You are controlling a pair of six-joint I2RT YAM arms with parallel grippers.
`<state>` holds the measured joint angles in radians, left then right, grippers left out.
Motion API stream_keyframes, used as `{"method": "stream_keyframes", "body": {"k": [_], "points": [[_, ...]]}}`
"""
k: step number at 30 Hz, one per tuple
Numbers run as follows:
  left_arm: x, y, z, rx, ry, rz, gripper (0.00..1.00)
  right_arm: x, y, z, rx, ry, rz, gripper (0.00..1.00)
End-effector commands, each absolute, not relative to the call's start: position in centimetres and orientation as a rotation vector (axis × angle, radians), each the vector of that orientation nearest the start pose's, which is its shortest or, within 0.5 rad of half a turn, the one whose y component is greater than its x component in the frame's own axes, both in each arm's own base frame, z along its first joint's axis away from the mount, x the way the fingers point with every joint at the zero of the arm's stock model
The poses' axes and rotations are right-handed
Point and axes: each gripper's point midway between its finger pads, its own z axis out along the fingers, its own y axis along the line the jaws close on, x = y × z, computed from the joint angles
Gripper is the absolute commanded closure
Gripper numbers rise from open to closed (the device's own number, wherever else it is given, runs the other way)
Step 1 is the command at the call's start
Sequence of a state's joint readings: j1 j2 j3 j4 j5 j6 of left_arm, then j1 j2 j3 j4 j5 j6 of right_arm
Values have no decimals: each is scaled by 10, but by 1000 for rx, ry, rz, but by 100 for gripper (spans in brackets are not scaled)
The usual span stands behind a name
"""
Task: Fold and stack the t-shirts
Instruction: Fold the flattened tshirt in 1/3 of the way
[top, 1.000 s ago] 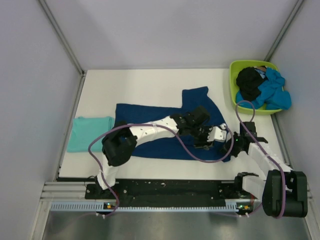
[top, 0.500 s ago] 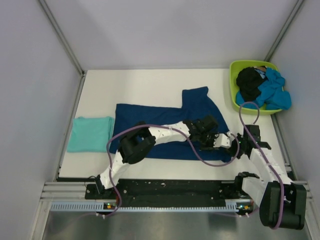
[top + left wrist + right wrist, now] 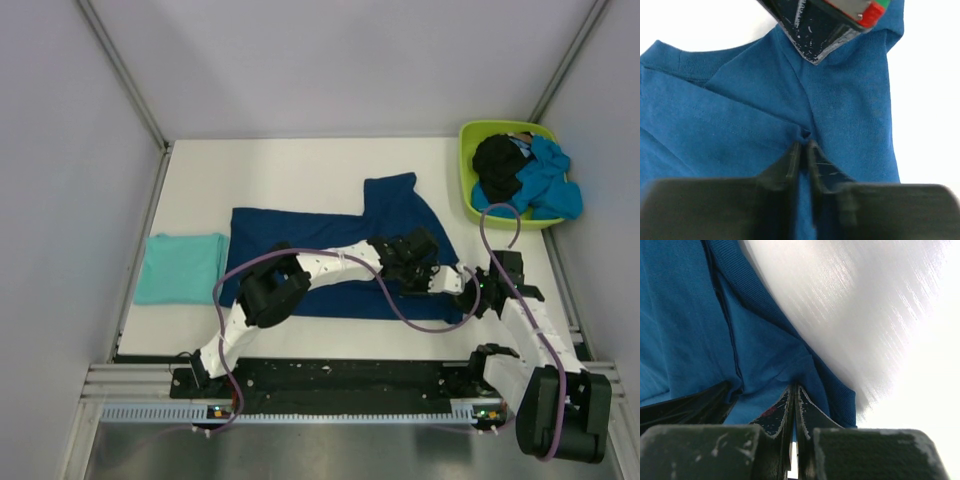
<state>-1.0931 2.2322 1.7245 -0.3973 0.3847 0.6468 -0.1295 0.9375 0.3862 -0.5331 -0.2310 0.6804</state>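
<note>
Two grippers meet at the near right corner of the navy t-shirt [image 3: 300,235], which lies spread across the middle of the table [image 3: 270,170]. From above, the left arm [image 3: 330,265] stretches over the cloth and covers much of its near half. The corner itself is lost under both wrists.

The left gripper [image 3: 802,145] has its fingers [image 3: 790,167] drawn almost together, with only a thin slit between them. A small pucker of navy cloth is pinched at the tips. How deep the fabric runs between them cannot be made out. The fingers' lower parts blur into a dark block at the bottom of the left wrist view. The other tool juts in at the top of that view, cut off by the frame.

The right gripper [image 3: 794,390] is closed tight. The shirt's ribbed edge gathers into folds right at its tips, so it appears to grip the hem. The actual contact is hidden behind the fingers. A dark shape [image 3: 685,407] at the lower left of that view is too cropped to name.

Well to the left, a folded teal t-shirt [image 3: 180,265] lies flat at the table's edge. At the far right, the lime-green tub [image 3: 465,160] holds a crumpled black t-shirt [image 3: 497,165] and a bright blue t-shirt [image 3: 550,185], which hide its floor.
</note>
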Motion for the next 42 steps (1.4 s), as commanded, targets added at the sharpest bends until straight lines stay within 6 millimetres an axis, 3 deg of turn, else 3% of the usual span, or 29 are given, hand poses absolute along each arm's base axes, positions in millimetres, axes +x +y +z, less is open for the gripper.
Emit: {"method": "stream_keyframes", "body": {"k": [1,5,11,21,24,28,30,34,37,41,42], "points": [[224,-519,69,1990,1407,-646,100,193,39,21,976,2513,478,100],[237,-518,80,1905,1490,-587,100,192,39,20,986,2512,475,100],[312,-500,114,1551,1660,-441,100,192,37,15,1007,2531,453,100],[385,-445,108,1158,1920,-337,100,190,37,13,1015,2544,449,100],[394,-436,98,1147,1939,-312,100,190,37,12,1016,2551,452,100],[390,-433,87,1201,1936,-309,100,191,37,13,1013,2550,450,100],[389,-429,87,1217,1936,-297,93,190,37,13,1013,2548,450,100],[385,-421,97,1250,1922,-273,65,192,35,17,998,2535,441,100],[388,-410,119,1232,1900,-221,64,204,34,38,937,2487,453,95],[387,-385,159,1233,1871,-213,62,238,23,105,744,2354,382,75],[385,-376,166,1248,1866,-200,57,250,21,124,689,2320,366,70]]}}
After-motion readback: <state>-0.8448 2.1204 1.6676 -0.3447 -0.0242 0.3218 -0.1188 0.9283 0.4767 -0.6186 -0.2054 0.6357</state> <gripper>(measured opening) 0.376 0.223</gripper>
